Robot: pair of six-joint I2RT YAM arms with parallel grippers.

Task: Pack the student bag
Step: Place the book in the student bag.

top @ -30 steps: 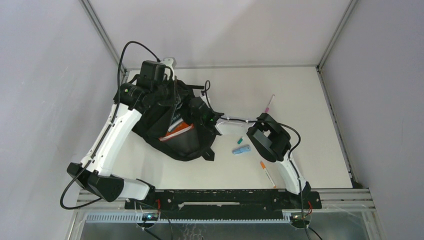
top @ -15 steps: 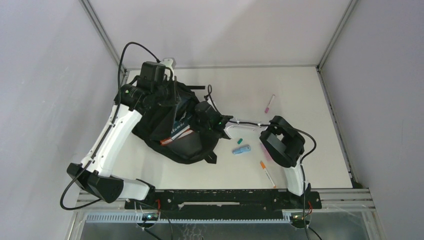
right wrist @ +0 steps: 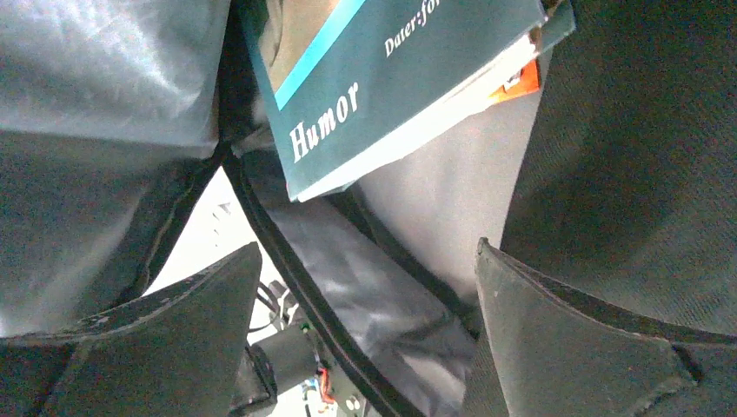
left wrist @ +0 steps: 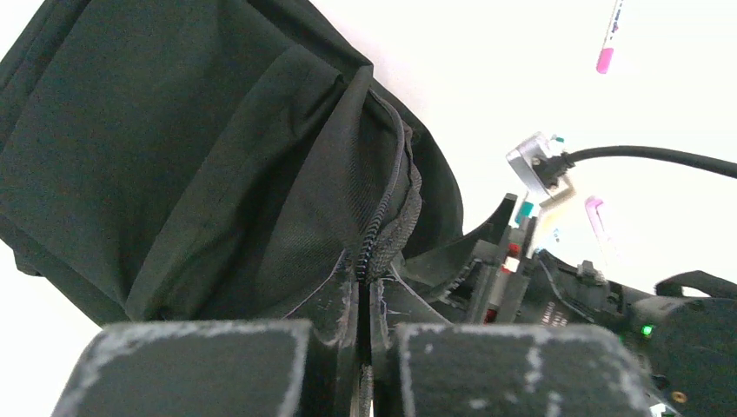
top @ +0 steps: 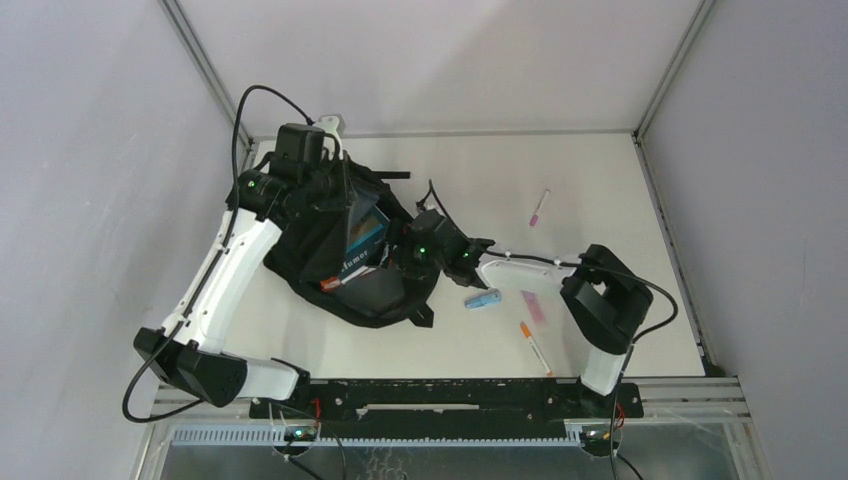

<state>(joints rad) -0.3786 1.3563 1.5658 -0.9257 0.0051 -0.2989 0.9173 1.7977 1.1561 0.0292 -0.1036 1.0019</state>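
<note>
Tightly, student bag (left wrist: 174,156) in left end effector (left wrist: 364,300)

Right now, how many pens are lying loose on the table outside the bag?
2: a pink-capped pen toward the far side and an orange-tipped pen near the front edge. The right arm may hide more.
</note>
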